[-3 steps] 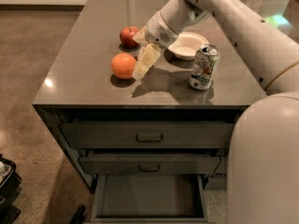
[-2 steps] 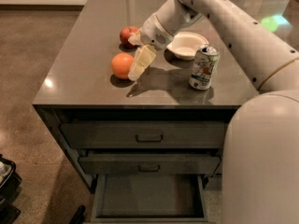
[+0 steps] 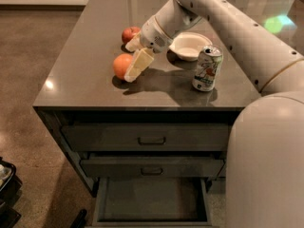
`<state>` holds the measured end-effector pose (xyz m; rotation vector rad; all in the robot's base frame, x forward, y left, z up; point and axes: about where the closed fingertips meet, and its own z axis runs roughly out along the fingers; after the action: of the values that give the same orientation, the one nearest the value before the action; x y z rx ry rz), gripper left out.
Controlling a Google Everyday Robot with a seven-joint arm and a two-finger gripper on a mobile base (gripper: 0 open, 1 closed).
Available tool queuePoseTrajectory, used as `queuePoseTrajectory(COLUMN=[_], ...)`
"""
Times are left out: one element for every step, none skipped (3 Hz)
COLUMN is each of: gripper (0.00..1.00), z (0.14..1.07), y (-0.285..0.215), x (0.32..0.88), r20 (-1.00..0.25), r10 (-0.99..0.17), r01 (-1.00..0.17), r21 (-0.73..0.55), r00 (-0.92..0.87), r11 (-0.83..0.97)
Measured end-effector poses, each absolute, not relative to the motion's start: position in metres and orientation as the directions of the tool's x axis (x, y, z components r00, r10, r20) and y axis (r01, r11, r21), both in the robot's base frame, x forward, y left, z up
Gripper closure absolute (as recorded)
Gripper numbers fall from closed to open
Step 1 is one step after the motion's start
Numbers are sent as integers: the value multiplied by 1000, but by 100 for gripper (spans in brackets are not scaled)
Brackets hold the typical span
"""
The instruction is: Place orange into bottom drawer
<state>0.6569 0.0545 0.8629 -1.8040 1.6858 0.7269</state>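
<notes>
The orange (image 3: 121,65) sits on the dark grey countertop (image 3: 85,80), near the front left. My gripper (image 3: 135,54) hangs just to its right, low over the top, and is open. One cream finger (image 3: 138,64) lies against the orange's right side. The other finger (image 3: 132,43) points back toward the apple. The bottom drawer (image 3: 151,201) is pulled out below the counter, and its plain grey floor shows with nothing on it.
A red apple (image 3: 129,33) lies just behind the gripper. A white bowl (image 3: 190,45) and a drink can (image 3: 207,68) stand to the right. The two upper drawers (image 3: 151,139) are shut. My arm spans the right side of the view.
My gripper has moved left and slightly down, closing in on the orange's right side. The orange, apple, bowl and can have not moved.
</notes>
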Motion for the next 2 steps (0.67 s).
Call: queuePoseTrajectory(gripper=[42, 65], z=[863, 863], y=[55, 55], x=[657, 657], r20=[-717, -717], r10=[-694, -694], r01=[-998, -998], r21=[-36, -36], r00=[62, 62], r11=[-52, -53])
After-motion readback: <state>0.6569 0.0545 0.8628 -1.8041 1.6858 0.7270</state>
